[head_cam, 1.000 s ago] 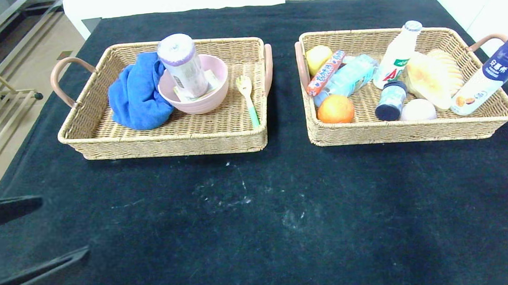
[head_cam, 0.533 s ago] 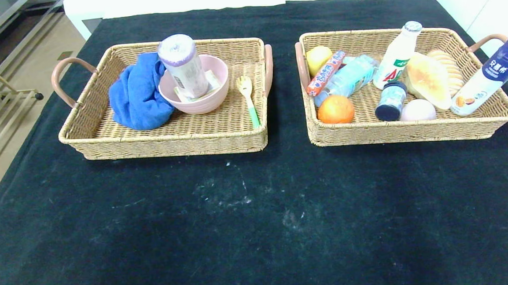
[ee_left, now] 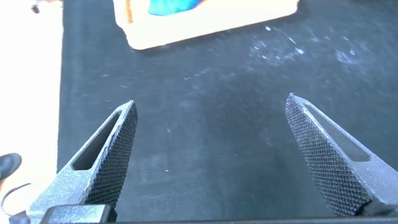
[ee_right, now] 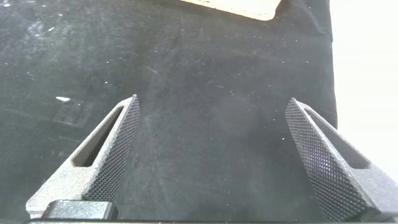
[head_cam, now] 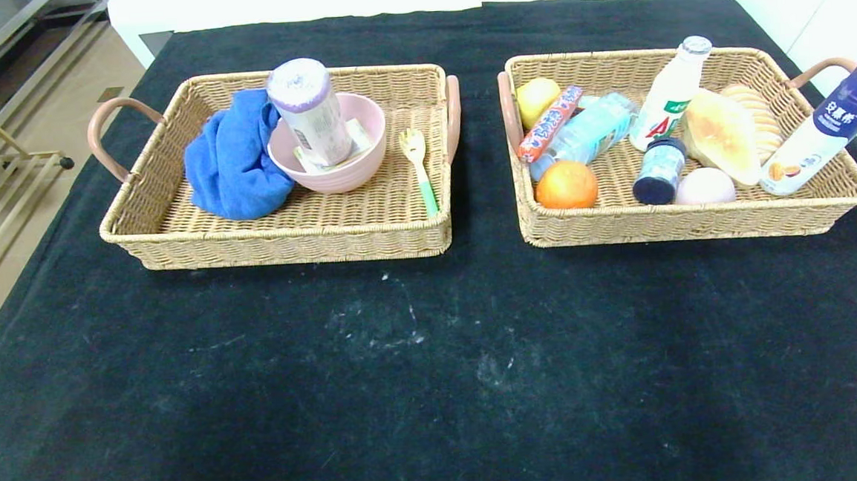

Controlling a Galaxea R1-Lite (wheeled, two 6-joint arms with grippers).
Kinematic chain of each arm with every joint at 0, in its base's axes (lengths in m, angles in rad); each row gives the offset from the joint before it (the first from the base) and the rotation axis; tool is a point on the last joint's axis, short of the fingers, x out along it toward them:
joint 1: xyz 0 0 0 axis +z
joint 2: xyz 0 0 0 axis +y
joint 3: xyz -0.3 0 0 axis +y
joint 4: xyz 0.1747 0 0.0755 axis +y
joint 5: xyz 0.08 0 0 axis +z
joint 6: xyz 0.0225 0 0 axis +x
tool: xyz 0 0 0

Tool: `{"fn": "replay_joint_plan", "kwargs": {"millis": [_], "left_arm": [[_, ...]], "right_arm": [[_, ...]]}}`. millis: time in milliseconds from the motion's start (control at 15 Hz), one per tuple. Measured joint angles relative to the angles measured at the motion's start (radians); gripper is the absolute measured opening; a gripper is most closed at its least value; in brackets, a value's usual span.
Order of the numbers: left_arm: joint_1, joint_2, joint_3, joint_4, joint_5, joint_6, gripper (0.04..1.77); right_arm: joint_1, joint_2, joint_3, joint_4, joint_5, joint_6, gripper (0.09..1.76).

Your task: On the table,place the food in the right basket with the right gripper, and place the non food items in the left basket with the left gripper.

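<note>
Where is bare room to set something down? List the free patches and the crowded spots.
Free: the black tablecloth in front of both baskets, and the strip between them. In the left basket, bare wicker along the front wall and around the fork. Crowded: the right basket, packed nearly wall to wall.

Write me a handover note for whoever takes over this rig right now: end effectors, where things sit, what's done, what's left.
Left end effector: open, empty, over bare black cloth, out of the head view.
Right end effector: open, empty, over bare cloth near the table's edge.
Left basket: blue cloth, pink bowl with a roll standing in it, fork.
Right basket: orange, sausage, bottles, bread and other food.
Done: nothing loose shows on the cloth.
Left: nothing visible to sort.
</note>
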Motion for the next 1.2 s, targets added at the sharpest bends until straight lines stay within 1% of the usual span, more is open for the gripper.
{"fn": "replay_joint_plan", "kwargs": {"millis": [200, 267, 400, 533, 667, 800, 867, 933, 1067, 1200], "left_arm": [[0.023, -0.005, 0.004, -0.007, 0.024, -0.004, 1.72], [0.037, -0.007, 0.003, -0.008, 0.022, -0.002, 1.72], [0.076, -0.014, -0.004, -0.008, -0.004, 0.004, 1.72], [0.093, -0.037, 0.002, -0.008, -0.038, 0.004, 1.72], [0.107, -0.082, 0.033, -0.009, -0.066, 0.002, 1.72], [0.115, -0.148, 0.084, -0.029, -0.077, 0.002, 1.72], [0.117, -0.186, 0.128, -0.066, -0.078, 0.0, 1.72], [0.119, -0.213, 0.176, -0.113, -0.076, -0.002, 1.72], [0.12, -0.251, 0.295, -0.286, -0.068, -0.019, 1.72], [0.121, -0.272, 0.437, -0.511, -0.069, -0.029, 1.72]], "right_arm": [[0.0, -0.045, 0.034, -0.001, -0.001, 0.0, 1.71], [0.0, -0.062, 0.049, -0.003, -0.001, 0.0, 1.71], [0.0, -0.093, 0.08, -0.003, -0.001, 0.0, 1.71], [0.0, -0.116, 0.098, -0.004, 0.001, 0.0, 1.71], [0.0, -0.135, 0.11, -0.013, -0.011, 0.0, 1.71], [-0.002, -0.151, 0.118, -0.057, -0.039, 0.017, 1.71], [-0.002, -0.156, 0.124, -0.117, -0.065, 0.038, 1.71], [-0.003, -0.158, 0.142, -0.207, -0.093, 0.052, 1.71], [-0.003, -0.16, 0.219, -0.38, -0.174, 0.056, 1.71], [-0.003, -0.161, 0.334, -0.533, -0.223, 0.055, 1.71]]}}
